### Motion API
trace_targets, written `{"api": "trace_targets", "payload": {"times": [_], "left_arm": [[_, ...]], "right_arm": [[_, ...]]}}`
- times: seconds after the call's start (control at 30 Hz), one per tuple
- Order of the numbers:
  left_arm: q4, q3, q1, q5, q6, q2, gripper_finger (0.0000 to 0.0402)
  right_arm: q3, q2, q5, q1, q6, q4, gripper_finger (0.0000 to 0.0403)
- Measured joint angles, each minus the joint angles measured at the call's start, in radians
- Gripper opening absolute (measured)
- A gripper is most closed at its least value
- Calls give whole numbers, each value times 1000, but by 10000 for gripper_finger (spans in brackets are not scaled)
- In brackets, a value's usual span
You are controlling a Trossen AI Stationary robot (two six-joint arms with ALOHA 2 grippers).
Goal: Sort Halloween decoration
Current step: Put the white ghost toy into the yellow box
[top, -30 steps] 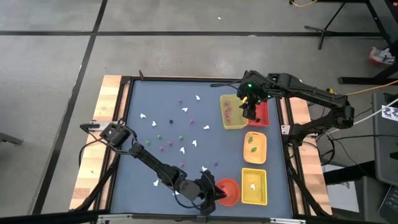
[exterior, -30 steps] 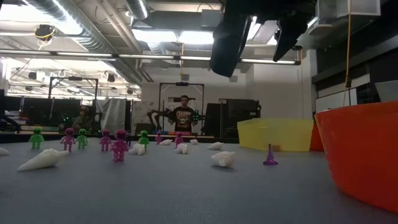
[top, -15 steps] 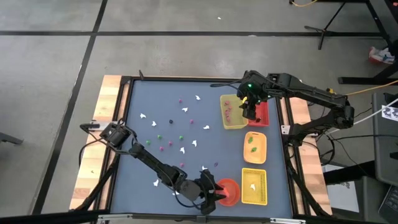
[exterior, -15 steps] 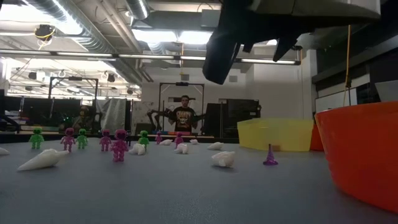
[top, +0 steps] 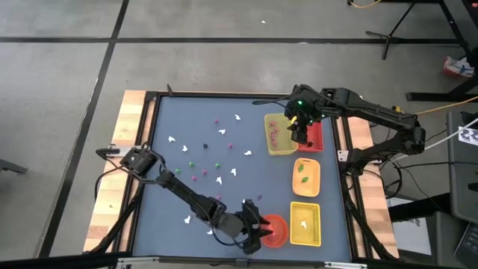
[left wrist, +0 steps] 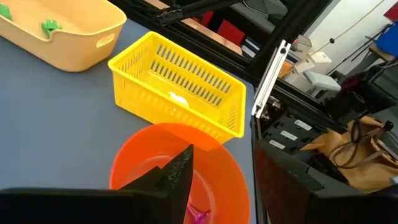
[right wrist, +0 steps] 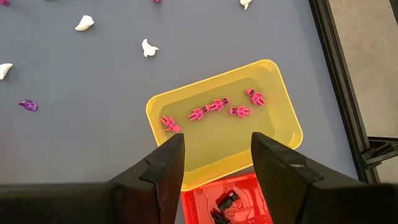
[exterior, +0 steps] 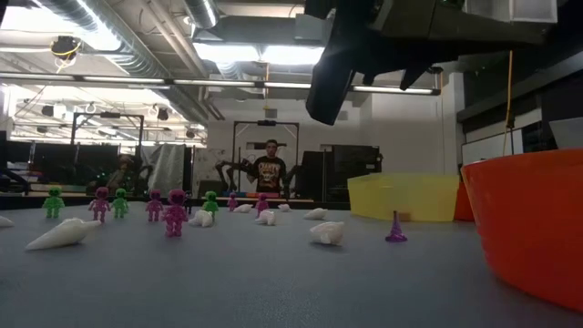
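Loose Halloween decoration pieces (top: 216, 161), white, pink and green, lie scattered on the blue-grey table. In the low view, pink and green figures (exterior: 173, 211) stand upright among white pieces lying flat (exterior: 59, 234). My left gripper (top: 254, 226) hangs open over the orange bowl (left wrist: 180, 168) at the near edge. One finger (left wrist: 177, 177) shows above the bowl, and a purple piece (left wrist: 198, 214) lies inside it. My right gripper (right wrist: 217, 146) hangs open, high above the yellow tray (right wrist: 273, 134), which holds several pink figures (right wrist: 214, 106).
A red tray (right wrist: 249, 193) with dark pieces sits beside the yellow tray. A pale orange tray (top: 306, 173) holds green pieces, and a yellow basket (left wrist: 180, 93) holds a white piece. A purple cone (exterior: 395, 228) stands near the bowl. A person stands in the room beyond the table.
My left gripper's fingers have spread apart above the orange bowl, and the hand has moved slightly away from the near edge. My right arm has kept still.
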Motion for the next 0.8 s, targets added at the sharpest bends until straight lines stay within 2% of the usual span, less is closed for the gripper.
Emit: {"api": "trace_targets", "payload": {"times": [0.6, 0.8], "left_arm": [[7, 0, 39, 0, 340, 0, 151], [-2, 0, 62, 11, 367, 0, 151]], "right_arm": [[0, 0, 0, 0, -10, 0, 184], [0, 0, 0, 0, -10, 0, 184]]}}
